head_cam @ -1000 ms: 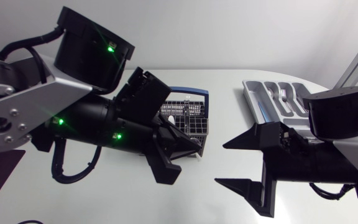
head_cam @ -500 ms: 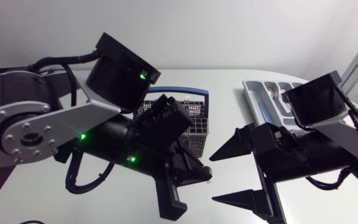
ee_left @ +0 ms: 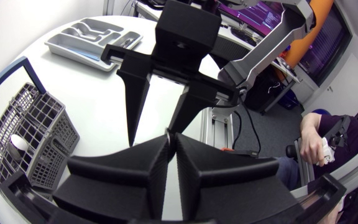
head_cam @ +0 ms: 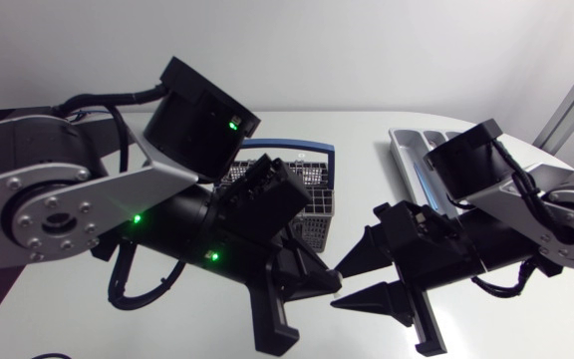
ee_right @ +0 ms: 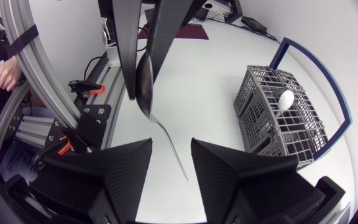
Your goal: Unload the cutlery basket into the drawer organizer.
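Spoon (ee_right: 145,93) was in my left claw (ee_left: 169,135). Both fingers were pressed together on the bowl end, with only a hairline slit between them in the left wrist view. The bowl was dark and shiny. The handle slanted away from the left fingers toward my right claw (ee_right: 171,144).

Right claw was about half open, fingers moderately apart. The tip of the handle sat in the gap between them and touched neither finger, as far as the right wrist view showed. So right had hold of nothing.

Head view: both claws were above the white table (head_cam: 58,319), facing each other tip to tip, just apart. Left arm came in from my left and reached to about the middle. Right arm came in from my right, its last link lying across the near end of the organizer.

Cutlery basket (head_cam: 317,204) stood on the table behind the two claws, near the middle, partly hidden by my left arm. It was grey wire mesh with a blue handle, upright. A round white thing (ee_right: 286,98) sat in one of its compartments; I couldn't tell what it was.

Drawer organizer (head_cam: 407,160) lay on the table to the right of the basket and apart from it. It was a grey tray with several long compartments. I couldn't make out what was in them. The spoon was near the basket, not over the organizer.
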You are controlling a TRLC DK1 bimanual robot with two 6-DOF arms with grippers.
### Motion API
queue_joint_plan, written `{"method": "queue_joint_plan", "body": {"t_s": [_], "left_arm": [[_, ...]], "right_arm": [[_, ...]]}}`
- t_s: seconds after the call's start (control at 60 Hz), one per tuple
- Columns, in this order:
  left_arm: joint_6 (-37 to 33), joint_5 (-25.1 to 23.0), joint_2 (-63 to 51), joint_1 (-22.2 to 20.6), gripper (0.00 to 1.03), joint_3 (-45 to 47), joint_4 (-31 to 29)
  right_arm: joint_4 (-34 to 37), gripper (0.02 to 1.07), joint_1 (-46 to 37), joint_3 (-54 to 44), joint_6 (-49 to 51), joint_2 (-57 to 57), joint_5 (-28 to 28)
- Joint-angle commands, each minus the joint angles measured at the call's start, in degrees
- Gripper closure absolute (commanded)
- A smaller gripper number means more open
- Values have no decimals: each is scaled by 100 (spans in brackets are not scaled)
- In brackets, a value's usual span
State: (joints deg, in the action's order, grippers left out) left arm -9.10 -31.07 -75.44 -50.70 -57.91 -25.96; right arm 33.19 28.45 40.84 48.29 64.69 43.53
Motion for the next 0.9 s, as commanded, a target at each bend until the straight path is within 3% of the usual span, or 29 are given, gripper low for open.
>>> {"method": "queue_joint_plan", "body": {"t_s": [0.0, 0.283, 0.467, 0.667, 0.733, 0.883], "left_arm": [[-136, -83, -76, 16, 93, -19, -6], [-127, -119, -67, 25, 93, 8, -6], [-39, -119, -32, 157, 92, 8, 55], [154, -119, 82, 280, 69, 43, 319], [225, -119, 91, 280, 54, 52, 381], [304, -119, 126, 315, 32, 52, 504]], "right_arm": [[12, 83, 29, 126, 172, 106, 68], [47, 102, 38, 240, 119, 229, 94], [109, 102, 21, 240, 84, 255, 94], [126, 102, 12, 117, 101, 273, 94], [126, 102, 29, 73, 101, 299, 94], [144, 102, 38, 3, 110, 378, 59]]}}
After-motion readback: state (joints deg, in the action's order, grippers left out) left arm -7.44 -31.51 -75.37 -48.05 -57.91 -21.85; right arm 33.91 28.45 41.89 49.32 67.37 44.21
